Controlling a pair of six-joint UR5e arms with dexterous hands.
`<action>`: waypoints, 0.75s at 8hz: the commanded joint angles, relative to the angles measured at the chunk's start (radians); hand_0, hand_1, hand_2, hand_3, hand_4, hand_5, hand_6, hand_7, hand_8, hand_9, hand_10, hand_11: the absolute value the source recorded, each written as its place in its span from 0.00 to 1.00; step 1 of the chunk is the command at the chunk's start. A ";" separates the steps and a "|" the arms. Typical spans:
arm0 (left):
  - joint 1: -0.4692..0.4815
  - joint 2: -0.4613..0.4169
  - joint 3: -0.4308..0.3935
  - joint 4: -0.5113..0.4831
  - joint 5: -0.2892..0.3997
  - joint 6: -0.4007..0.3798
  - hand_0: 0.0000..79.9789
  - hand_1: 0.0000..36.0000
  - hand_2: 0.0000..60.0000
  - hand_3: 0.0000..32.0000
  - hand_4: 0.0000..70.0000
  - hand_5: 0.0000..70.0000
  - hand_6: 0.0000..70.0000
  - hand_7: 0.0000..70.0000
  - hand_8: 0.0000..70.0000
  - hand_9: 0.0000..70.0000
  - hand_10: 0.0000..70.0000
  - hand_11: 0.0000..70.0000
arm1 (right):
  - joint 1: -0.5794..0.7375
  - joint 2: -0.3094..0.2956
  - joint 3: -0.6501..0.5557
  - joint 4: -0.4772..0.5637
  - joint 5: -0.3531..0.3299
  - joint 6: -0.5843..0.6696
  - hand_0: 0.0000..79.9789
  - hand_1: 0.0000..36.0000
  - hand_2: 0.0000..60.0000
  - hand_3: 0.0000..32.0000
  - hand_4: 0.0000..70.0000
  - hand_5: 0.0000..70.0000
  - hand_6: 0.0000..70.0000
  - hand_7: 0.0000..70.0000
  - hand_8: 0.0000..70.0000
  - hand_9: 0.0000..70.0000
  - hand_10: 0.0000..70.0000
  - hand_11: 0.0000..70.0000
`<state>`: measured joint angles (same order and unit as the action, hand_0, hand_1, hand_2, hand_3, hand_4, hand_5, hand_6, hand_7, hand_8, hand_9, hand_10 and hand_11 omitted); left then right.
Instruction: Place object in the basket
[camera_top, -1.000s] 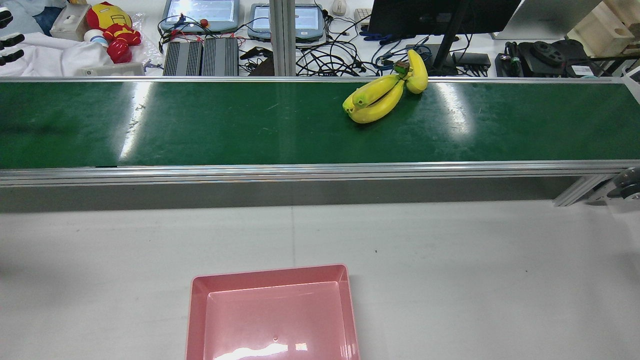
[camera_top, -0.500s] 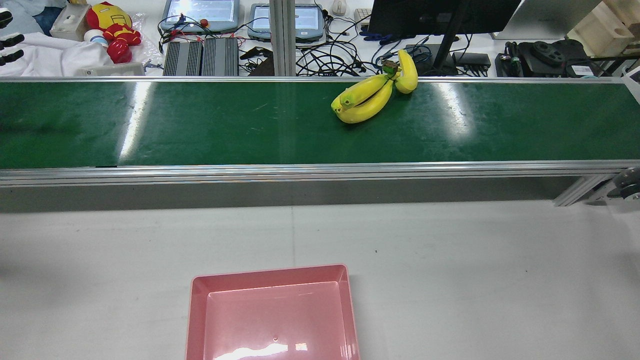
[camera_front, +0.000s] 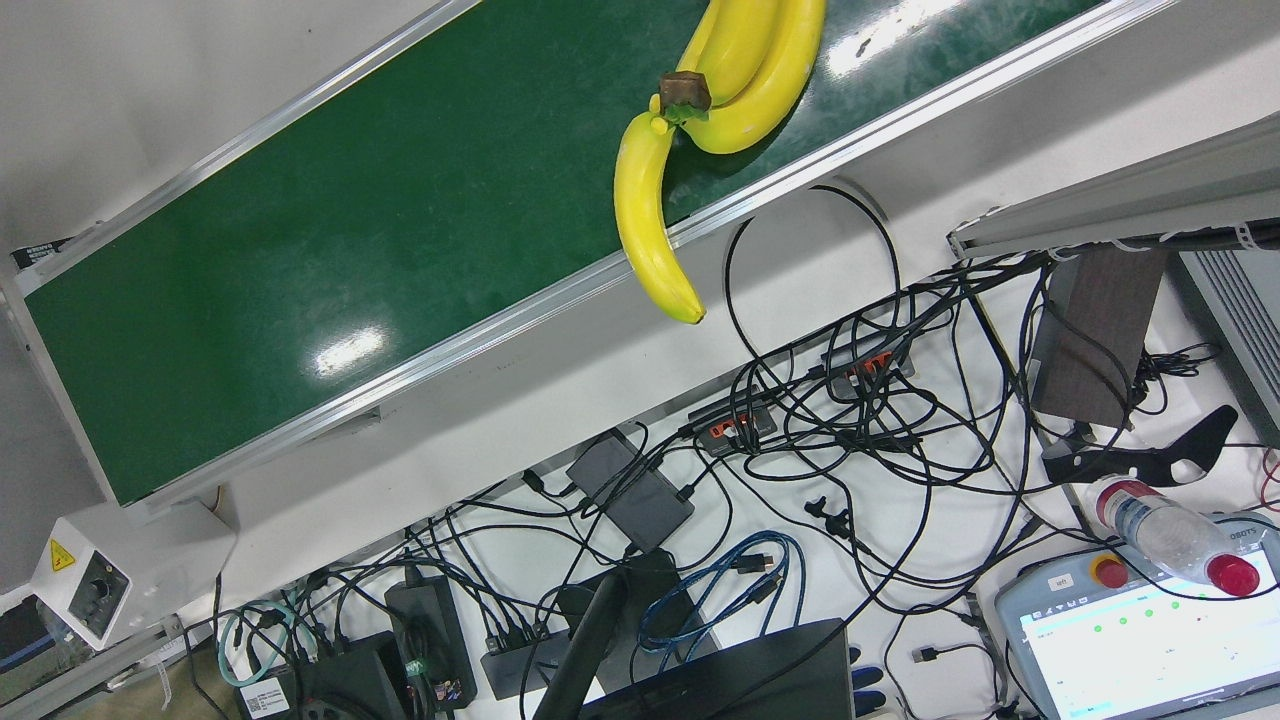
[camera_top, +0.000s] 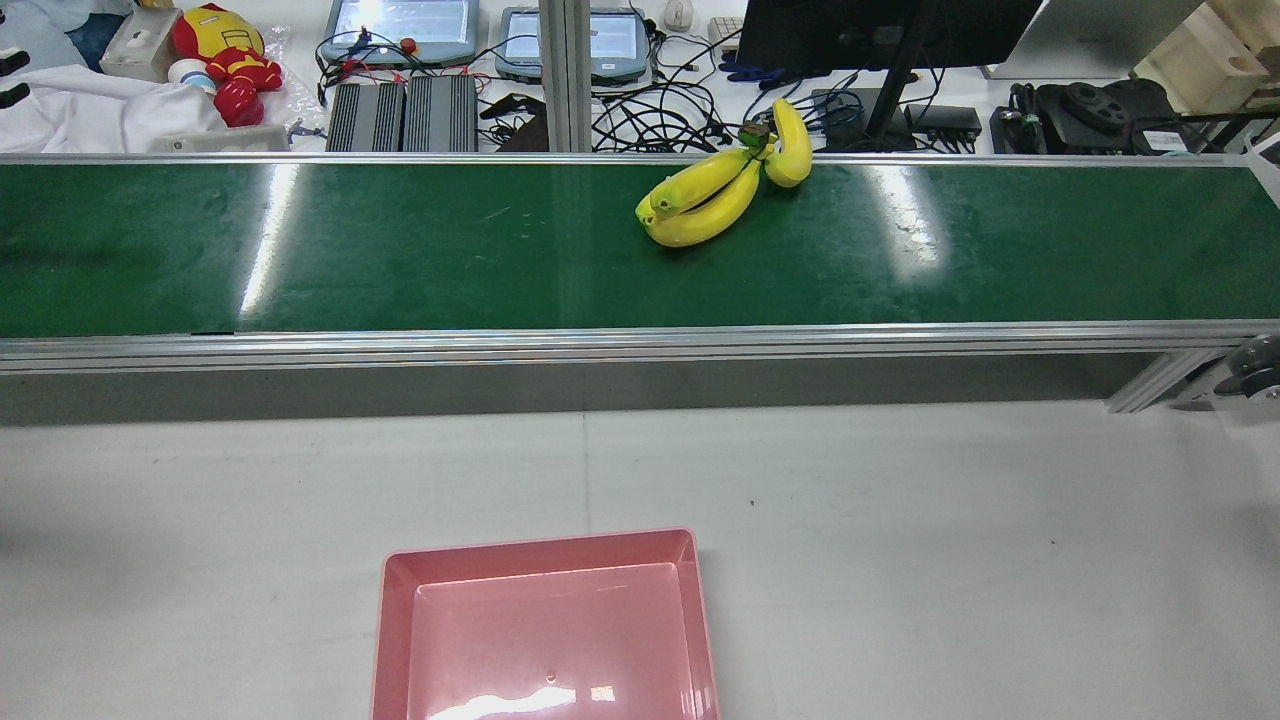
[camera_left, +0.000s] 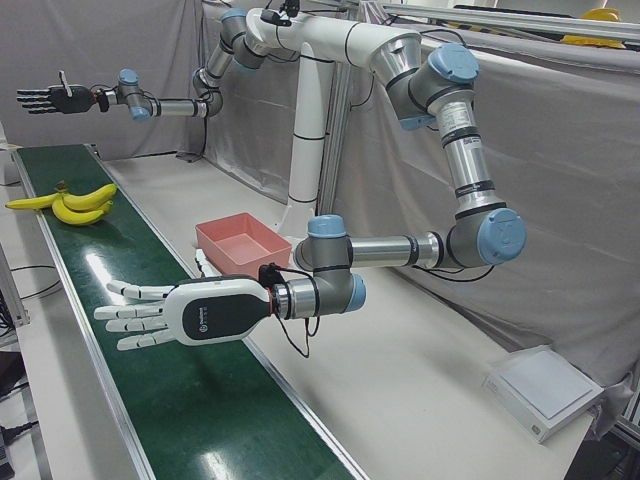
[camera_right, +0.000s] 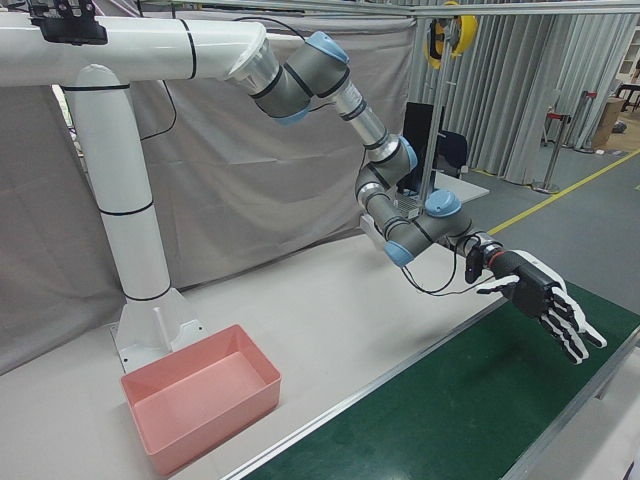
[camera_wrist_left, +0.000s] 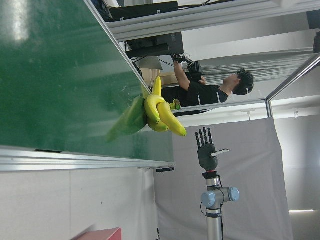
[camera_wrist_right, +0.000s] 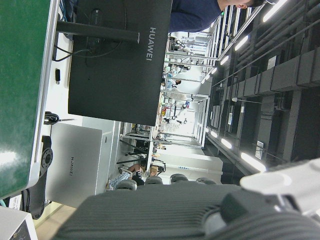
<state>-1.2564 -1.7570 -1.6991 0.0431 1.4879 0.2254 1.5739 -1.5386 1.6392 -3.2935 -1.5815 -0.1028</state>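
My left hand (camera_left: 165, 312) and right hand (camera_right: 537, 292) hovered open and empty; bananas (camera_top: 705, 190) lay upper centre on the belt (camera_top: 400, 250).

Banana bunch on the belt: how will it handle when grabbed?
Likely rigid: the banana bunch joins at one stem, so it should lift as one. Glossy curved skins may slip. One banana overhangs the belt edge, so a push could pivot it.

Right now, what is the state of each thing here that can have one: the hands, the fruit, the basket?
left hand: open, fingers spread, holding nothing, above the belt.
right hand: open, fingers spread, holding nothing.
bananas: lying on the green belt, not held, one tip overhanging its far edge.
pink basket: upright on the table, empty.
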 joint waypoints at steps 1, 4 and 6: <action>-0.003 -0.002 -0.005 0.000 0.000 -0.003 0.74 0.49 0.00 0.24 0.16 0.28 0.02 0.10 0.13 0.15 0.06 0.12 | 0.000 0.000 0.001 0.000 0.000 0.000 0.00 0.00 0.00 0.00 0.00 0.00 0.00 0.00 0.00 0.00 0.00 0.00; -0.003 -0.002 -0.004 0.000 0.000 -0.005 0.74 0.50 0.00 0.22 0.17 0.27 0.02 0.10 0.13 0.15 0.06 0.13 | 0.001 0.000 0.001 0.000 0.000 0.000 0.00 0.00 0.00 0.00 0.00 0.00 0.00 0.00 0.00 0.00 0.00 0.00; -0.003 -0.004 -0.005 0.003 0.000 -0.006 0.74 0.50 0.00 0.22 0.18 0.28 0.02 0.11 0.13 0.15 0.06 0.13 | 0.000 0.000 0.001 0.000 0.000 0.000 0.00 0.00 0.00 0.00 0.00 0.00 0.00 0.00 0.00 0.00 0.00 0.00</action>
<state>-1.2594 -1.7602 -1.7032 0.0435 1.4880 0.2211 1.5743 -1.5386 1.6398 -3.2935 -1.5816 -0.1028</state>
